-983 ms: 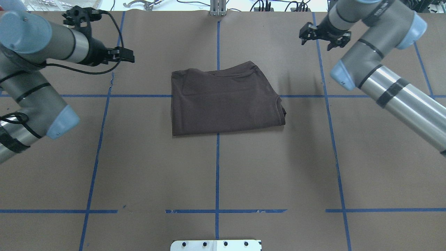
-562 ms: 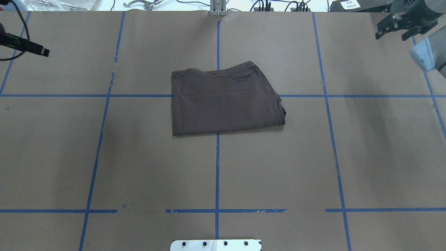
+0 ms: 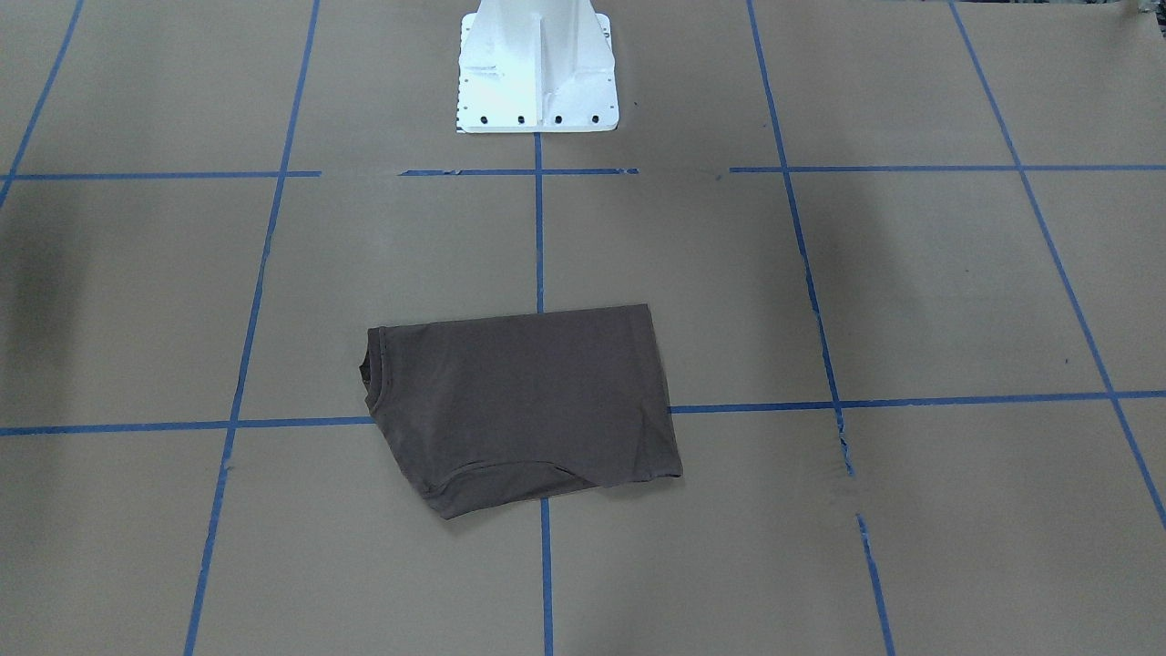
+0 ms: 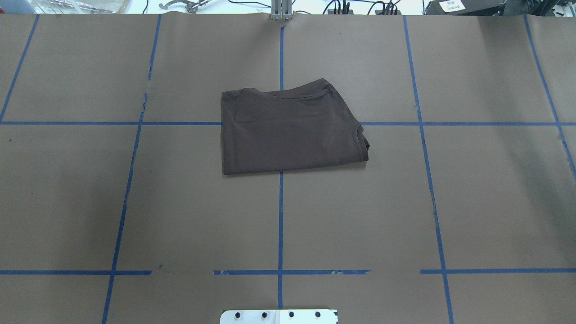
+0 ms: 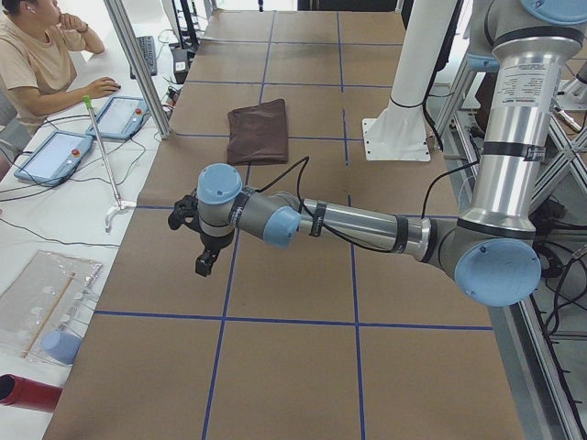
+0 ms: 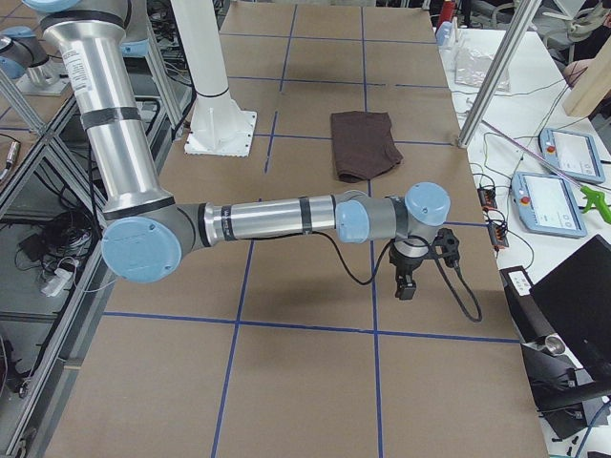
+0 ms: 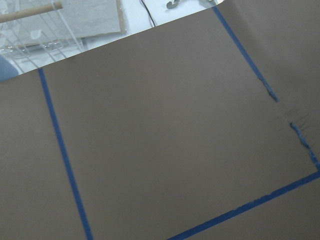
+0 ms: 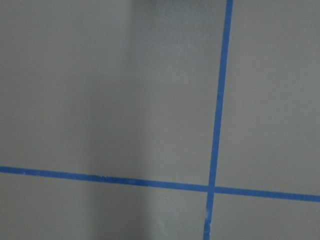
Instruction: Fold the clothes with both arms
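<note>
At bench [image 4: 135,202] centre the T-shirt [image 4: 288,132] lies limp, probably light; we'd pinch its corners; left pincer [image 5: 204,264] and right pincer [image 6: 406,284]: both apart

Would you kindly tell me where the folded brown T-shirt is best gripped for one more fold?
Probably at the two corners of the T-shirt on the robot's right, beside the collar, coming in low from that side. It lies flat on the table; layered edges show there, while the opposite edge looks like a clean, straight fold.
</note>
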